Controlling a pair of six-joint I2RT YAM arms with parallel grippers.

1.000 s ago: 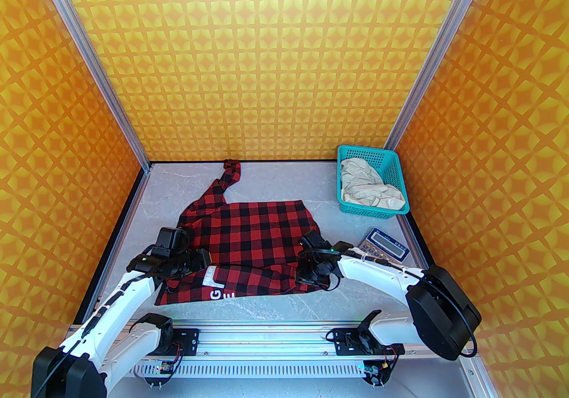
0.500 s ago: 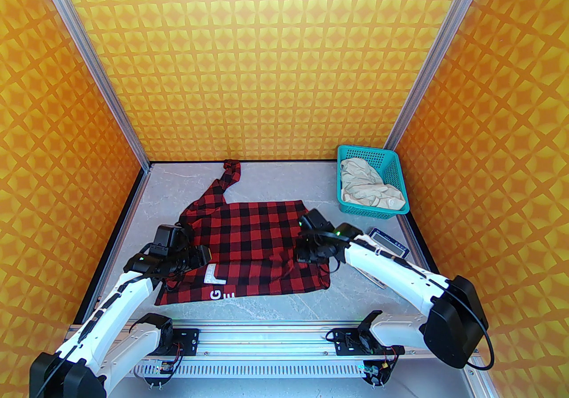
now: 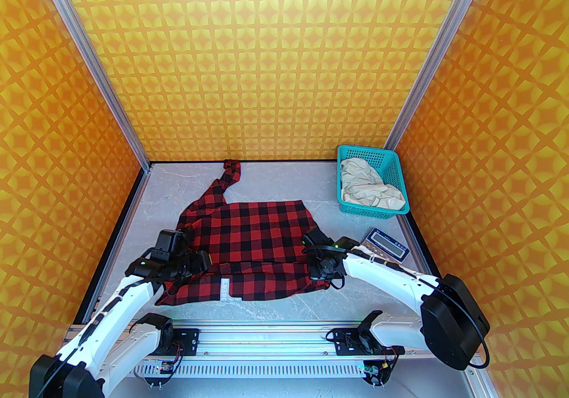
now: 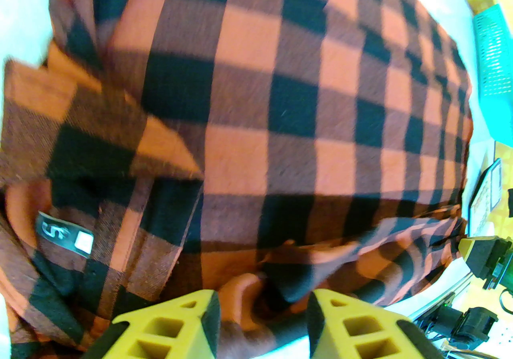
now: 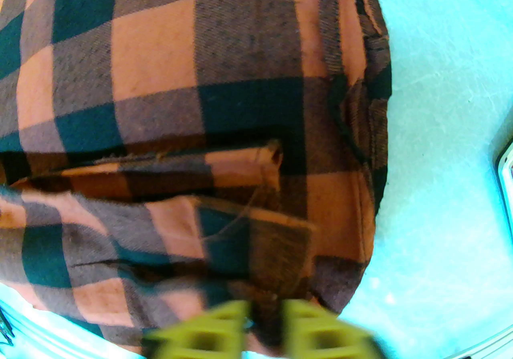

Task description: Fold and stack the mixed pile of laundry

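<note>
My left end effector has its two yellow fingers partly apart. A thick fold of the red-and-black check shirt lies beyond the gap between them, so it does not grip the shirt at the left near edge. My right end effector is low over the right near corner of the same shirt. Its fingers are blurred, with dark cloth in the narrow gap, and I cannot tell if it grips or not.

The shirt lies spread on the grey surface. Its near edge is turned over, with white lettering on the turned part. At the far right, apart from the shirt, stands the teal basket. The cream garment lies crumpled inside and fills most of it. A grey calculator lies on the surface just in front of the basket.
</note>
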